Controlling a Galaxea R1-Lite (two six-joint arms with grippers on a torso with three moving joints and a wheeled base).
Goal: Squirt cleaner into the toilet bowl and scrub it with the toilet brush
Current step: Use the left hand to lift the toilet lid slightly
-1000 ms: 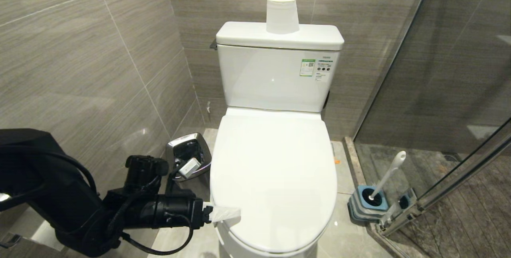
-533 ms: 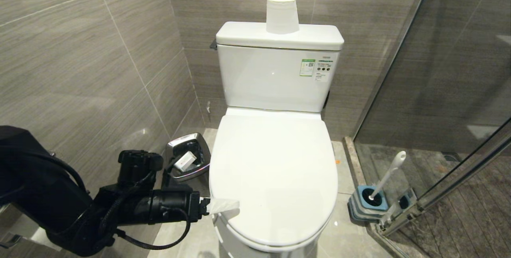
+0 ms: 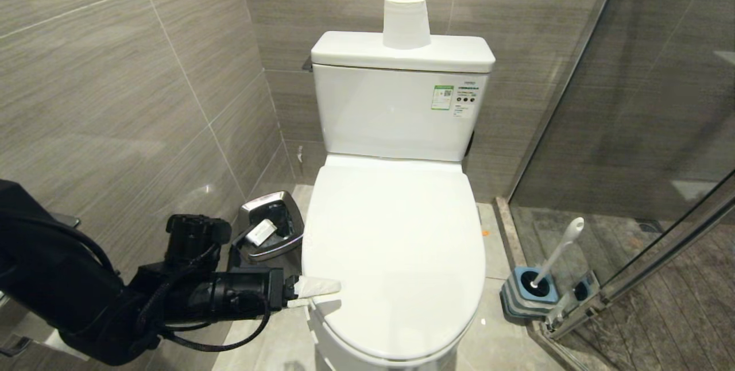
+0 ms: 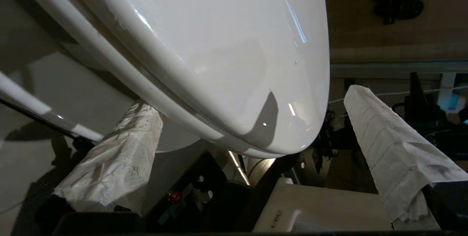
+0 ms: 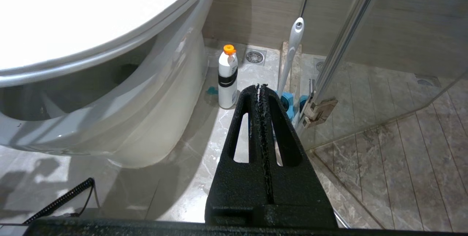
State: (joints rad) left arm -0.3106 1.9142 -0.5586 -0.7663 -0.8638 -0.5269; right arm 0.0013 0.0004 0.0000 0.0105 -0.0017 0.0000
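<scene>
The toilet bowl is covered by its closed white lid; only its outer wall shows. My left gripper is open at the lid's front-left edge, one paper-wrapped finger above the lid and the other below the rim, holding nothing. The toilet brush stands in its blue holder on the floor to the right, its white handle leaning against the glass. A small teal spot of cleaner marks the floor. My right gripper is shut and empty, low beside the bowl.
A white bottle with an orange cap stands on the floor by the bowl's right side. A steel bin sits left of the toilet, close to my left arm. A paper roll tops the cistern. A glass shower door closes off the right.
My left arm has drawn back a little to the left and its wrist has rolled, so the wrapped fingers lie flatter across the lid's edge. The lid stays closed.
</scene>
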